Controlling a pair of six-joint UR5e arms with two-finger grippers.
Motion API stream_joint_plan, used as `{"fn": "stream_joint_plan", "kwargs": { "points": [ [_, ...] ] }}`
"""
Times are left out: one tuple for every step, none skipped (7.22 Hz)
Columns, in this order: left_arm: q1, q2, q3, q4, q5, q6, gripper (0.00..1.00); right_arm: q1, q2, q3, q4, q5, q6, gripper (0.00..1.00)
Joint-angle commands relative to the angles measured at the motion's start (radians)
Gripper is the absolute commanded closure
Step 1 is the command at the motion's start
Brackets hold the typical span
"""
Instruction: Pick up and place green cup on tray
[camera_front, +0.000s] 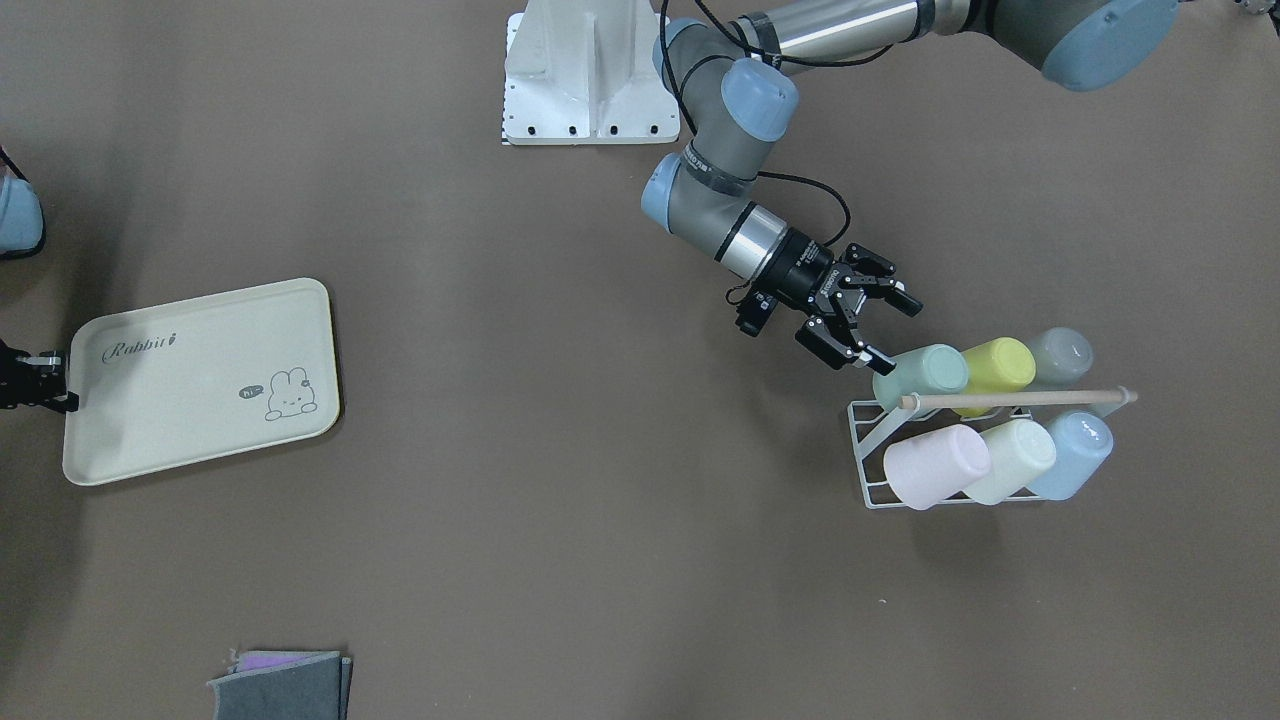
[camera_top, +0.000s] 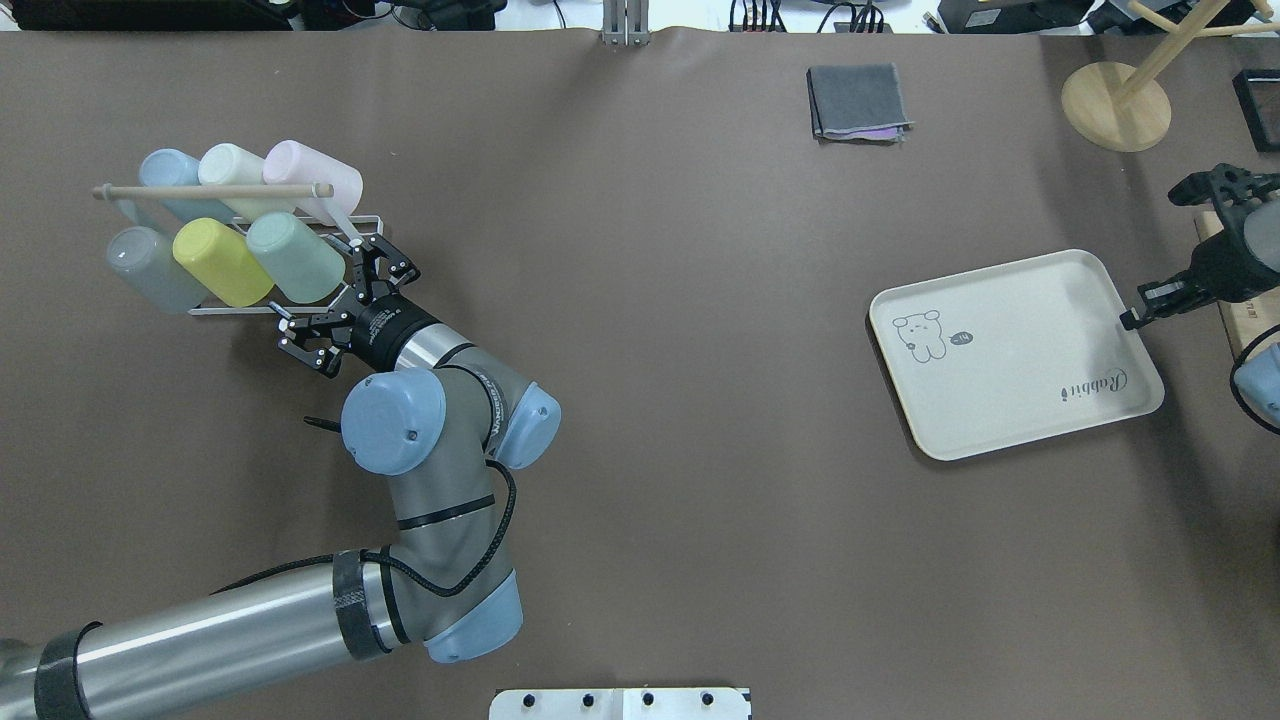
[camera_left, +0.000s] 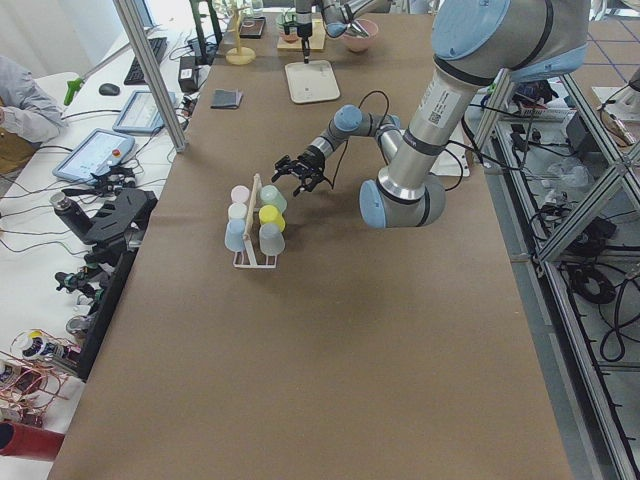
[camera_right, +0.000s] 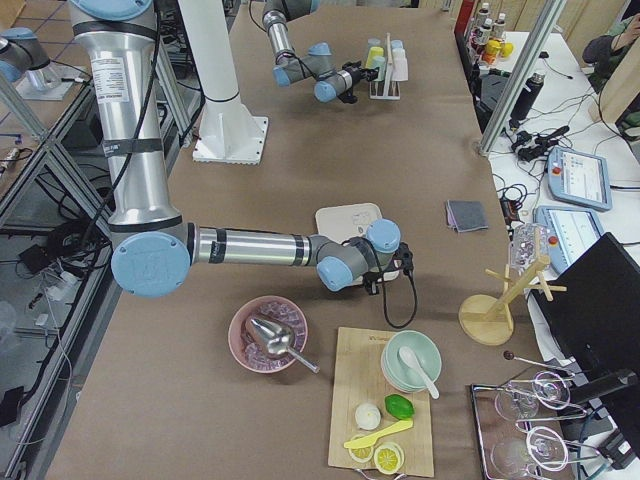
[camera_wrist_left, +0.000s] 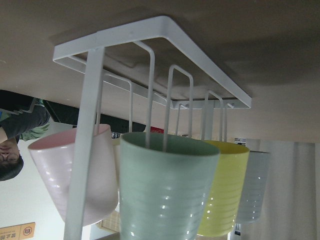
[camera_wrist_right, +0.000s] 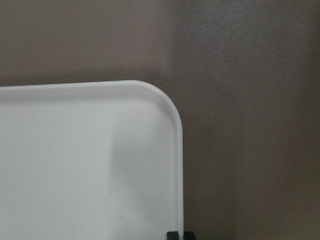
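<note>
The green cup (camera_front: 922, 372) lies tilted on a white wire rack (camera_front: 862, 450), at the end of its row beside a yellow cup (camera_front: 995, 368). It fills the lower middle of the left wrist view (camera_wrist_left: 167, 190), rim toward the camera. My left gripper (camera_front: 898, 335) is open, its fingertips just short of the cup, one to each side. The cream tray (camera_front: 200, 380) with "Rabbit" lettering lies far across the table and holds nothing. My right gripper (camera_top: 1130, 318) points down at the tray's edge (camera_wrist_right: 75, 165), with its tips close together at the rim.
Pink (camera_front: 935, 465), cream (camera_front: 1015, 458), blue (camera_front: 1075, 455) and grey (camera_front: 1060, 355) cups share the rack under a wooden rod (camera_front: 1020, 398). A folded grey cloth (camera_top: 858, 100) lies at the far edge. A wooden stand (camera_top: 1115, 105) is beyond the tray.
</note>
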Motion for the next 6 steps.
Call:
{"fn": "stream_joint_plan", "kwargs": {
  "points": [
    [0.006,0.01,0.025,-0.003,0.032,0.009,0.05,0.1,0.002,0.002,0.0,0.104,0.005,1.0],
    [0.004,0.013,0.037,-0.003,0.057,0.007,0.07,0.158,0.008,0.003,0.002,0.172,0.003,1.0],
    [0.004,0.013,0.043,-0.003,0.084,0.004,0.08,0.188,0.025,0.003,0.003,0.213,0.005,1.0],
    [0.004,0.019,0.047,-0.002,0.11,0.003,0.09,0.194,0.056,-0.003,0.0,0.225,0.012,1.0],
    [0.004,0.016,0.056,0.0,0.114,0.003,0.1,0.193,0.103,-0.015,0.0,0.225,0.052,1.0],
    [0.004,0.017,0.065,0.003,0.141,0.001,0.11,0.164,0.158,-0.02,0.0,0.224,0.143,1.0]
  ]
}}
